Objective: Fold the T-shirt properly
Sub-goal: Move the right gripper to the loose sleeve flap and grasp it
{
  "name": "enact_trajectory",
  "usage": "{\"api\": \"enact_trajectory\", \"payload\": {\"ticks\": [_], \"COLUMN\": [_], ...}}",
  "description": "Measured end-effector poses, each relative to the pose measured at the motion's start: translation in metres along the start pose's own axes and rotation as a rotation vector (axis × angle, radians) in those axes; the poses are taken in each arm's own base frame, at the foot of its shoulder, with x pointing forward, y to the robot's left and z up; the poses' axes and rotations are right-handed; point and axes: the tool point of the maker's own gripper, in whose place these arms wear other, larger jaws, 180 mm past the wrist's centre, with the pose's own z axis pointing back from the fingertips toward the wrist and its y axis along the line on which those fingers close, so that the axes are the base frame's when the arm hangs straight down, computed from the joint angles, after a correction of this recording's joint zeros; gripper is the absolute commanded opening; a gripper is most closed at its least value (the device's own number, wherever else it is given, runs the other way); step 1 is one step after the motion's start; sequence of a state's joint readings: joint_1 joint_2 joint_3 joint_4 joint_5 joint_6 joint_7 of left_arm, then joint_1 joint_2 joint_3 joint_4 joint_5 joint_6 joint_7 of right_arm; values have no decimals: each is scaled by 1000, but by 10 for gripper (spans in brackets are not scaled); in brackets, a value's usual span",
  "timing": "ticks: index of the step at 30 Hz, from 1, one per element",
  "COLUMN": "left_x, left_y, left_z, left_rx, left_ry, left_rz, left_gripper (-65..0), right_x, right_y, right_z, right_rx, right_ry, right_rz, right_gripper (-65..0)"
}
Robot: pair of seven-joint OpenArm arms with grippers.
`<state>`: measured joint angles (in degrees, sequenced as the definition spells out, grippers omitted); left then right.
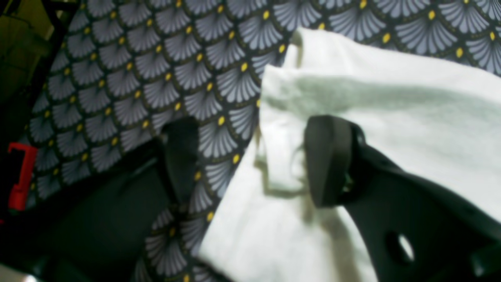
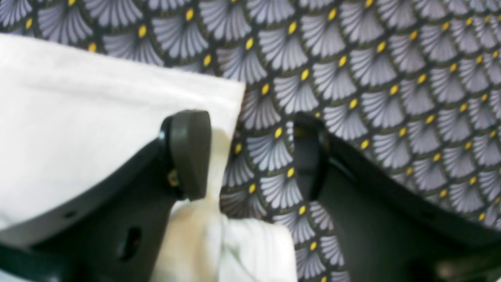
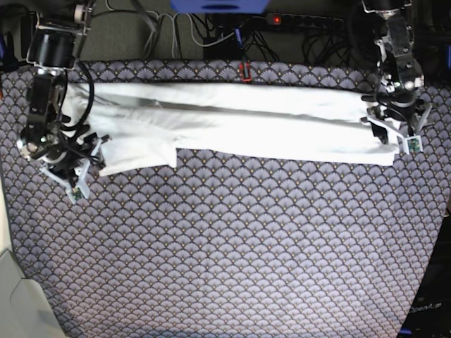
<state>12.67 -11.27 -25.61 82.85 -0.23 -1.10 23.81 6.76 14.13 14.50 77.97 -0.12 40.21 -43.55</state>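
The white T-shirt [image 3: 246, 120] lies folded into a long band across the far part of the table, plain side up. At its right end, my left gripper [image 3: 398, 137] stands open. In the left wrist view the left gripper [image 1: 254, 156] straddles the T-shirt's [image 1: 391, 98] bunched edge, with a wide gap between the fingers [image 1: 328, 160]. At the band's left end, my right gripper [image 3: 83, 167] is open too. In the right wrist view the right gripper [image 2: 250, 154] has one finger [image 2: 190, 152] over the T-shirt's [image 2: 78, 117] corner and the other over bare tablecloth.
A dark tablecloth [image 3: 232, 246] with a grey fan pattern and yellow dots covers the table. A red clamp [image 3: 245, 70] sits at the back edge, and another red clamp [image 1: 19, 176] shows at the left wrist view's left edge. Cables and a power strip [image 3: 303, 21] lie behind the table.
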Motion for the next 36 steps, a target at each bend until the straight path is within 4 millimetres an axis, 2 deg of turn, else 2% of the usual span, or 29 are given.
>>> {"api": "enact_trajectory", "payload": {"ticks": [12,17,26,36], "left_x": [-1,-1,-2,-3], "left_y": [0,-1,-1,-1], "left_z": [0,0,0,0], "left_rx": [0,-2,-3,-4], "left_ry": [2,4,5,7], "left_rz": [0,-1,-1,1], "left_gripper": [-228,-228,-228,-228], "right_x": [4,9,8,5], "right_y": [14,30,29,29], "right_z": [-5,-9,-9,-22], "right_rx": [27,61,60,99], "right_ry": [-10,-9,-5,-32], "right_rz": [-6,33,35,-26], "right_gripper": [-302,-304,-310,-517]}}
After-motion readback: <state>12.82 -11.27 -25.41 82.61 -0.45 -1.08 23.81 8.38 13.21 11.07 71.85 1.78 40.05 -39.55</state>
